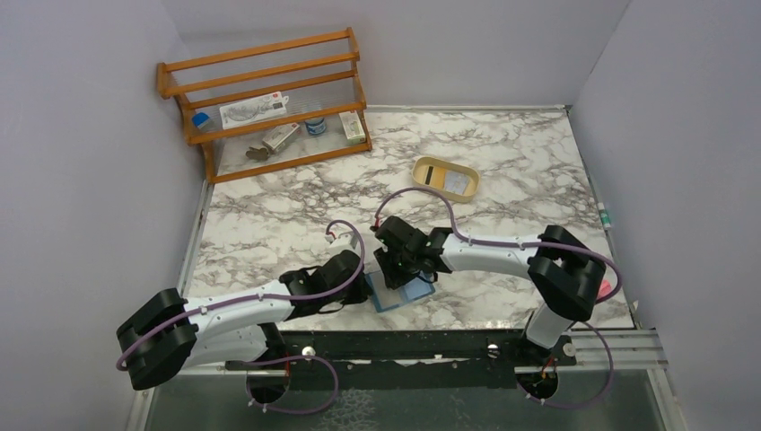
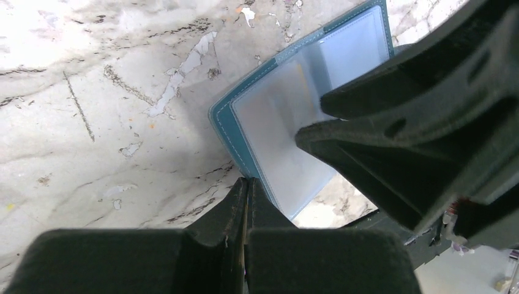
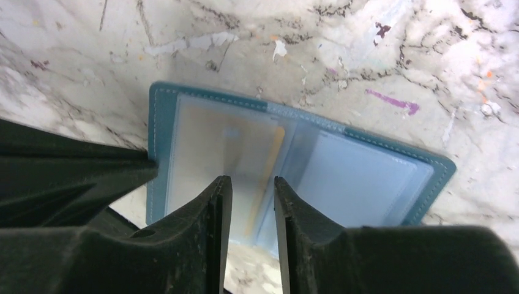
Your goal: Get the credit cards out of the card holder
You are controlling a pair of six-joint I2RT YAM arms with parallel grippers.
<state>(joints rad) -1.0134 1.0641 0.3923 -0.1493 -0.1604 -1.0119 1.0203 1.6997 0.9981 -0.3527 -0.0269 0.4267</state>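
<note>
The teal-blue card holder (image 1: 401, 294) lies open on the marble near the front edge, its clear sleeves up (image 3: 361, 177) (image 2: 281, 116). A pale card with a yellowish stripe (image 3: 245, 147) sits inside the left sleeve. My left gripper (image 1: 366, 289) (image 2: 246, 182) is shut, with its tip against the holder's stitched left edge. My right gripper (image 1: 399, 274) (image 3: 252, 180) hangs just over the sleeves near the fold. Its jaws are a narrow gap apart with nothing between them. Two more cards (image 1: 446, 179) lie in the tan tray.
The tan rounded tray (image 1: 424, 165) stands behind the arms, right of centre. A wooden rack (image 1: 269, 99) with small items stands at the back left. A black rail (image 1: 404, 346) runs along the front edge, close to the holder. Walls enclose left, back and right.
</note>
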